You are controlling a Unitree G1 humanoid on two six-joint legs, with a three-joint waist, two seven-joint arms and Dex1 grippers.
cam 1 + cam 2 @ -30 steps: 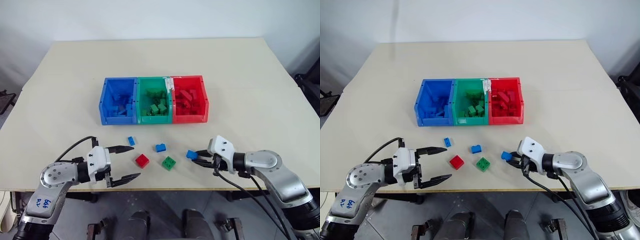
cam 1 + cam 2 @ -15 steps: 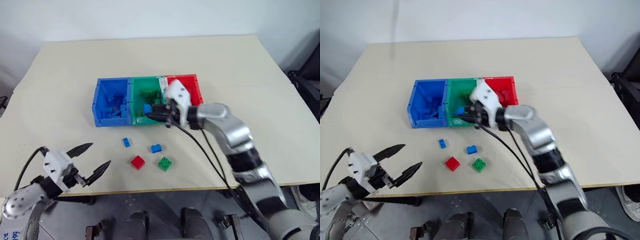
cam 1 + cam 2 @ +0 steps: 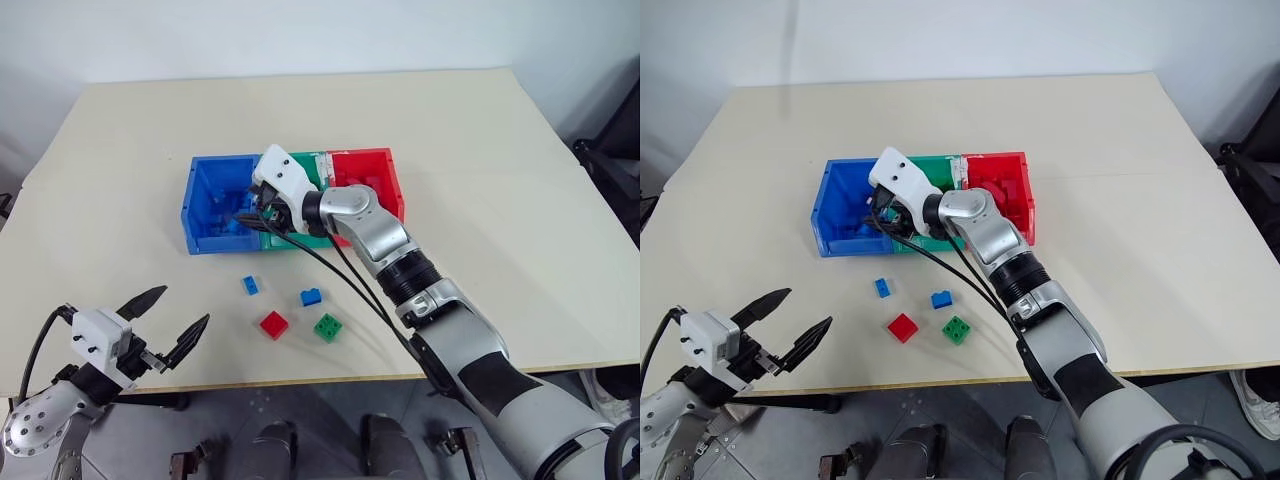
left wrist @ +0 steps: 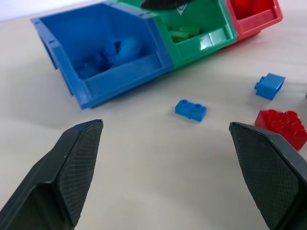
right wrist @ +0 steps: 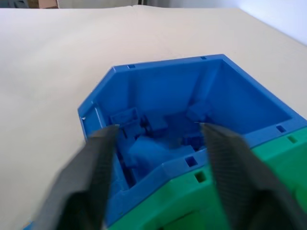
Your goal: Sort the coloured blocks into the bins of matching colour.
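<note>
Drop step: right gripper (image 5: pixel 158 158) over blue bin (image 3: pixel 200 200), jaws apart, nothing held. Left gripper (image 4: pixel 168 167) jaws wide apart, empty, near desk (image 3: pixel 120 150) edge. Four blocks loose: blue (image 3: pixel 250 285), blue (image 3: pixel 311 296), red (image 3: pixel 273 323), green (image 3: pixel 327 327). Next, probably: withdraw right, grasp another.

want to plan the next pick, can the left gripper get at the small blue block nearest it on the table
Probably yes: the left gripper is open, and only bare table lies between it and the small blue block, which sits apart from the other blocks.
</note>
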